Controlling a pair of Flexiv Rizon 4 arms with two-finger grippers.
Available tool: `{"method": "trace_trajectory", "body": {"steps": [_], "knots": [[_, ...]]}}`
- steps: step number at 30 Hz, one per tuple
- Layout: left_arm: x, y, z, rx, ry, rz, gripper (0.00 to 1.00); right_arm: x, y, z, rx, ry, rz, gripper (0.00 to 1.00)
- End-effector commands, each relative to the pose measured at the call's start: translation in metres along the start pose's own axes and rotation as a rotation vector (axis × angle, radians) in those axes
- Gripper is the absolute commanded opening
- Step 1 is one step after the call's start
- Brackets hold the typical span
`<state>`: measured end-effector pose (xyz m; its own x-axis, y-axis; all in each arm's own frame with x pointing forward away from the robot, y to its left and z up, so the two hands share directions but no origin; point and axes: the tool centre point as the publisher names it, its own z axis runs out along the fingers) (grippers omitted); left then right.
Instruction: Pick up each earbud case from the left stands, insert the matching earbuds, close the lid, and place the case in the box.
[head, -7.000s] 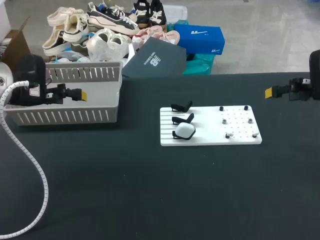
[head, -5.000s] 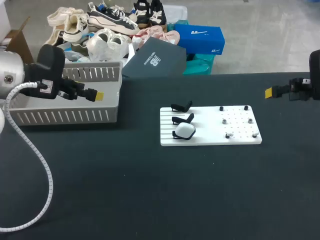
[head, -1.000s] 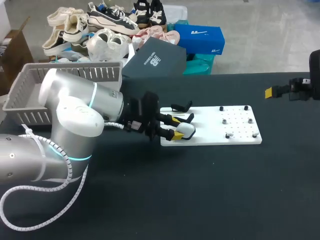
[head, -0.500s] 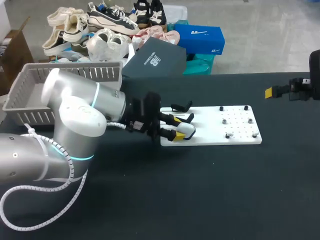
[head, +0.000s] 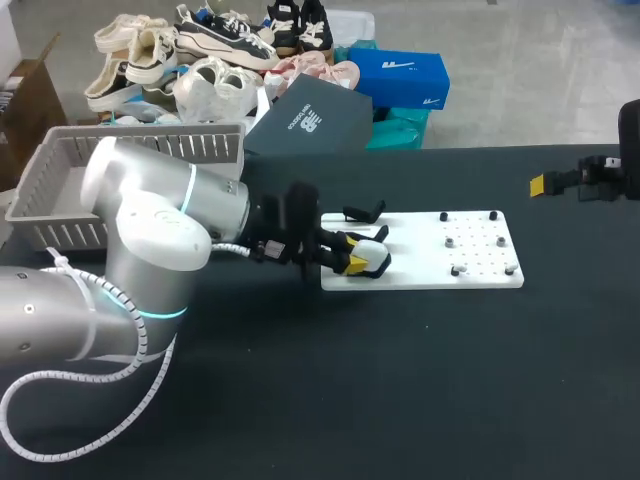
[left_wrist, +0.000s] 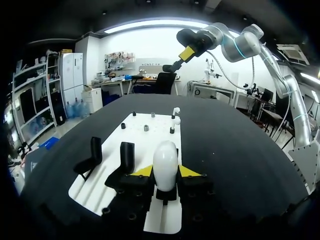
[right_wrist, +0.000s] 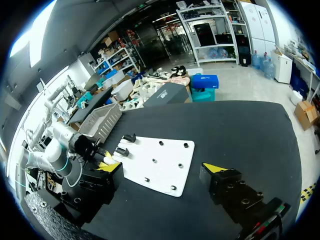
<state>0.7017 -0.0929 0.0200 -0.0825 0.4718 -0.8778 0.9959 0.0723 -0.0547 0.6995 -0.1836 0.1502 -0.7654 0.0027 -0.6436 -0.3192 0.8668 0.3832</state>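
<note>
From above, the left claw (head: 352, 258) lay low over the black table (head: 400, 380) with a white earbud case (head: 374, 258) between its fingers. Two empty black stands (head: 365, 212) stood just beside it on a white board (head: 430, 268). A grey basket (head: 130, 190) sat well behind it. The right claw (head: 541, 184) hung well apart from all this, at the table's far side.

From the left wrist, both yellow tips pressed the case from either side, so the claw was clenched on it (the case sat upright on its own stand). The empty stands were beside the claw. Ahead of it the board carried small dark pegs (left_wrist: 145, 128) and two white earbuds (left_wrist: 176, 120), though they were too small to be sure of. The right arm (left_wrist: 240, 42) hung far ahead.

From the right wrist, that claw's fingers stood wide apart, released and holding nothing. The board lay ahead of it, the basket beyond.
</note>
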Motion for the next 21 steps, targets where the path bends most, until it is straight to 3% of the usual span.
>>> {"method": "trace_trajectory", "body": {"steps": [1,10,21], "knots": [[-0.002,-0.003,-0.01,0.008,-0.017,0.002,0.0,0.0,-0.002,0.0,-0.006,0.002,-0.001,1.0],[-0.021,-0.016,-0.035,0.061,-0.082,0.009,0.0,0.0,-0.002,0.0,-0.006,0.002,-0.001,1.0],[-0.062,-0.046,-0.066,0.113,-0.229,0.057,0.0,0.0,-0.002,0.0,-0.006,0.002,-0.001,1.0]]}}
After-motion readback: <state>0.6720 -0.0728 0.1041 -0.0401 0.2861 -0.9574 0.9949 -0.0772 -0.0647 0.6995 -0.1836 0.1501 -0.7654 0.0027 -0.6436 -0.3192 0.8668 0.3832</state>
